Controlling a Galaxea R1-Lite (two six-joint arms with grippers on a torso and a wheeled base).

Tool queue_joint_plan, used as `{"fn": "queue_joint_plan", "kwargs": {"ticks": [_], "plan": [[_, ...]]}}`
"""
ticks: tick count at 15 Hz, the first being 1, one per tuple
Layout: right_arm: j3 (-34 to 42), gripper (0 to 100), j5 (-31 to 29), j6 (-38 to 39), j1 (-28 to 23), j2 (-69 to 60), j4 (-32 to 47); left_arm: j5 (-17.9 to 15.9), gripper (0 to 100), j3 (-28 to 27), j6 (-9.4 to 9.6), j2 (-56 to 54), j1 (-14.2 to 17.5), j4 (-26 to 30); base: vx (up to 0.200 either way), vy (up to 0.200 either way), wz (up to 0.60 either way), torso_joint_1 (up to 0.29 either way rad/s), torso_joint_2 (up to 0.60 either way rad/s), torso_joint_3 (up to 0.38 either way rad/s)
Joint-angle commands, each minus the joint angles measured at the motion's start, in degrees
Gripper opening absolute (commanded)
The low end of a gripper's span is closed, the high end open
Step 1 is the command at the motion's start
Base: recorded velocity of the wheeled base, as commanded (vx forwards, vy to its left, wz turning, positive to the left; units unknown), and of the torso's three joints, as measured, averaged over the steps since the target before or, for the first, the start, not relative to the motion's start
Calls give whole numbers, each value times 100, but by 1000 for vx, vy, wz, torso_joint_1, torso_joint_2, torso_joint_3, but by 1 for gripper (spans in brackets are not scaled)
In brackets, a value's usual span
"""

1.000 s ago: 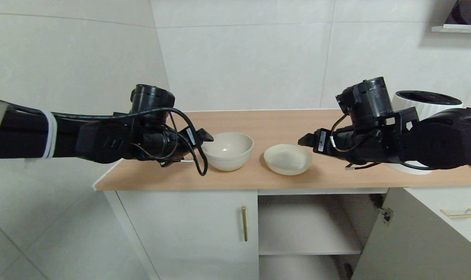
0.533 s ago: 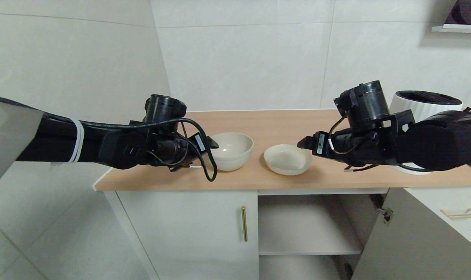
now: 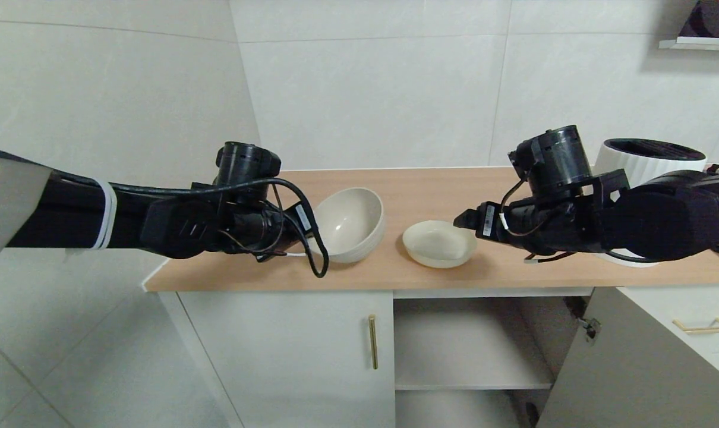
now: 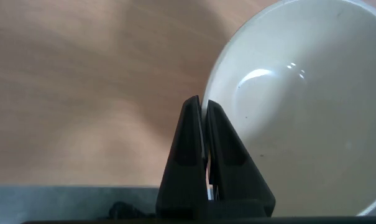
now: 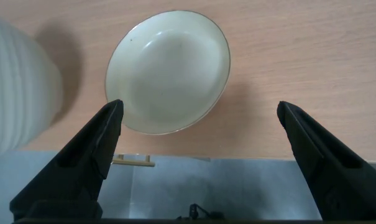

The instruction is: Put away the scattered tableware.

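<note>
A deep white bowl (image 3: 352,221) stands tilted on the wooden counter (image 3: 395,270), its near-left rim low. My left gripper (image 3: 312,223) is shut on that rim; in the left wrist view the gripper (image 4: 203,107) pinches the edge of the bowl (image 4: 299,106). To the right a shallow cream dish (image 3: 440,242) lies flat on the counter. My right gripper (image 3: 462,220) hovers at the dish's right edge. In the right wrist view that gripper (image 5: 199,104) is open wide, with the dish (image 5: 169,71) beyond its spread fingers and nothing held.
A white ribbed container (image 3: 650,156) stands at the back right of the counter, behind my right arm. Below the counter a cupboard is open, showing a shelf (image 3: 466,348) and its door (image 3: 633,368) swung out right. The left door has a gold handle (image 3: 372,342).
My left gripper advanced to the deep bowl, closed on its rim and tipped it up on its side. The right arm shifted only slightly toward the dish.
</note>
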Motion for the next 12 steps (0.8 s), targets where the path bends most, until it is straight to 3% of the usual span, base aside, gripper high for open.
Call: {"fn": "queue_joint_plan", "kwargs": {"ticks": [1, 2, 4, 6, 12], "plan": [[-14, 100, -100, -12, 3, 144, -3, -117, 0, 104, 0, -244, 1, -2, 0, 0, 0, 0, 0, 0], [-23, 100, -171, -21, 3, 188, 6, -161, 0, 131, 0, -279, 1, -2, 0, 0, 0, 0, 0, 0], [-31, 100, -672, -355, 3, 434, -29, -636, 0, 368, 9, -587, 1, -2, 0, 0, 0, 0, 0, 0], [-23, 100, -891, -399, 3, 583, -188, -873, 0, 456, 9, -745, 1, -11, 0, 0, 0, 0, 0, 0], [-75, 100, -900, -513, 3, 1128, -645, -899, 0, 526, 9, -833, -8, -11, 0, 0, 0, 0, 0, 0]]}}
